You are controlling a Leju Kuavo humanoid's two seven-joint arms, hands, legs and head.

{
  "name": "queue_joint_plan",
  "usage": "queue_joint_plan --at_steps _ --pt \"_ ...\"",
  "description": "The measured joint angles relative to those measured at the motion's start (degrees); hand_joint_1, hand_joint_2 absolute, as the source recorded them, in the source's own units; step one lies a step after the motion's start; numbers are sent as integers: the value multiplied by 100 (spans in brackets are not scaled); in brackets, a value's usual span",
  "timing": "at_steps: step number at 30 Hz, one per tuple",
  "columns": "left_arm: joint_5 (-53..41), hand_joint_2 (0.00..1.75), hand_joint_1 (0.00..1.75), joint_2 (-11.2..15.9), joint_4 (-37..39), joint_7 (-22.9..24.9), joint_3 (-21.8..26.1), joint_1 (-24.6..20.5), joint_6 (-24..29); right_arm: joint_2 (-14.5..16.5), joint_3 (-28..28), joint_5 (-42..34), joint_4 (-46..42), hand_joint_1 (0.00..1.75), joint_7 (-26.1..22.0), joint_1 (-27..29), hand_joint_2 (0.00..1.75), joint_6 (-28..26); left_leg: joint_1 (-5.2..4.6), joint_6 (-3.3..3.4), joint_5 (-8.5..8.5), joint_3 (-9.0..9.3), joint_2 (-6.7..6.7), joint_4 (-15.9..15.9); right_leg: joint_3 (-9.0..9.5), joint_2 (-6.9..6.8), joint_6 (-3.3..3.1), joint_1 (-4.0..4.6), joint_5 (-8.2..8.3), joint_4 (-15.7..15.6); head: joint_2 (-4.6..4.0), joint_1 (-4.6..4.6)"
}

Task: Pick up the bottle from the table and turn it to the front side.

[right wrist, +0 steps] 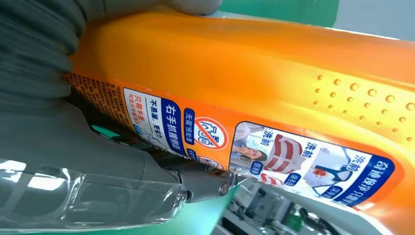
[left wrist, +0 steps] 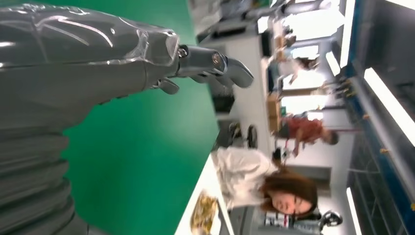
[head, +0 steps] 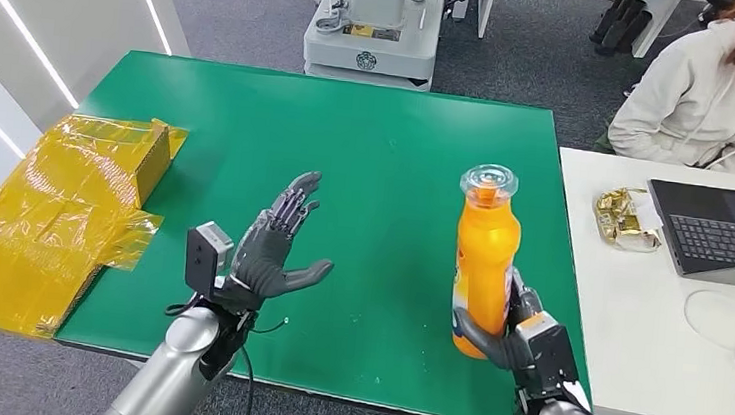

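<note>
The robot's right hand (head: 505,330) is gripping the lower body of a tall orange plastic bottle (head: 484,268) with a clear cap, its fingers wrapping around the bottle near its base. The bottle is standing upright at the right side of the green table (head: 367,167), close to the near edge; whether its base is touching the surface or hanging just above it cannot be told. In the right wrist view the bottle (right wrist: 254,73) is lying across the frame, showing a printed label with blue panels and a red prohibition symbol, and the grey fingers are pressing against the label side.

The left hand (head: 280,245) is hovering above the middle of the table, holding nothing, with its fingers spread apart and the palm facing toward the bottle. In the left wrist view the left hand's fingers (left wrist: 225,66) are reaching out over the green surface.

A yellow-taped cardboard box (head: 51,220) is lying at the table's left edge. A person in a light hooded top (head: 704,96) is sitting at the adjoining white desk (head: 635,321), beside a dark laptop (head: 722,239) and a crumpled gold wrapper (head: 626,218).
</note>
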Motion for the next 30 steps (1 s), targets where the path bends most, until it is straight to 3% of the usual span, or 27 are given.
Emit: queue_joint_plan --at_steps 5,9,13,21,30 --pt "937 175 0 6 627 420 -182 -648 -678 213 333 3 718 175 -104 -844 175 16 -1 -2 4 -5 3 0 -8 5 -7 -1 7 3 0 -1" --pt "1242 175 0 8 1098 547 -411 -1180 -803 518 679 92 1241 175 -56 -1519 175 -50 0 -5 9 -11 5 1 -19 7 -12 0 11 7 0 -2" --pt "1472 175 0 7 1310 611 -538 -1441 -840 731 940 168 1478 175 -37 -1853 175 -149 1 -6 9 -18 4 0 -25 5 -13 2 10 9 0 -1" --pt "1190 175 0 20 1392 443 -591 -1971 -369 980 1424 578 1287 175 172 -2046 175 -676 1 -6 9 -29 2 0 -35 3 -13 1 10 10 0 -1" --pt "1131 175 0 61 1423 499 -591 -2265 -298 1015 1608 720 1120 175 444 -2084 175 -587 0 -5 9 -29 5 1 -36 6 -13 0 10 9 0 -1"
